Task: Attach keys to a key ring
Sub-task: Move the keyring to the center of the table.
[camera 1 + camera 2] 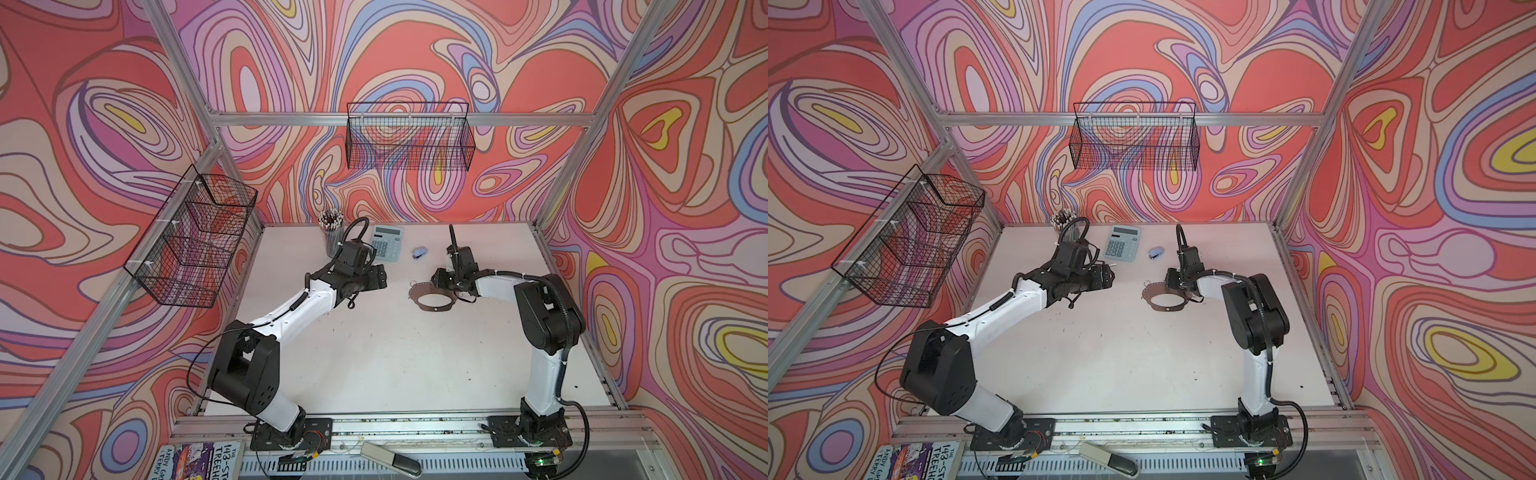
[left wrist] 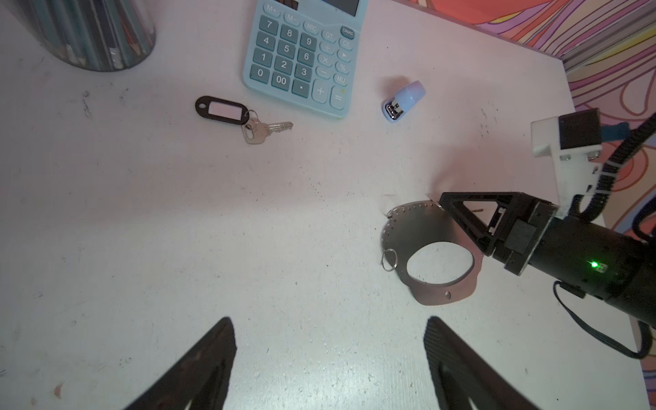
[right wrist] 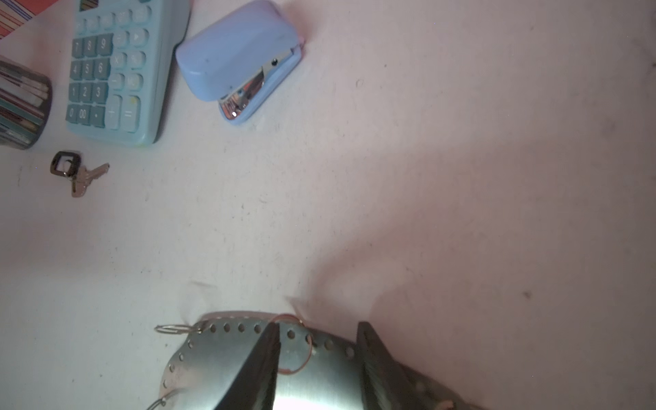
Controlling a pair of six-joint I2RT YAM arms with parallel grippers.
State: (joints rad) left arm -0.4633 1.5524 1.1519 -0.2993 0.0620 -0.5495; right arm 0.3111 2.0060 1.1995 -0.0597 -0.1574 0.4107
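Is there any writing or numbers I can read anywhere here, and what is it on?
"0" to "9", "00", "M+", "MRC", "ON/AC", "GT", "CE", "MU": on the buttons of the calculator.
"THE 143-STO", "TREEHO", "ANDY GR": on the cover of the book, cut off by the picture's edge.
The keys: the tag's window is blank.
The stapler: no text I can read.

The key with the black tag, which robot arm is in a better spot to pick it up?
Probably the left. The left gripper is open and holds nothing, and it is nearer the key. The right gripper is down at the key ring, farther from the key.
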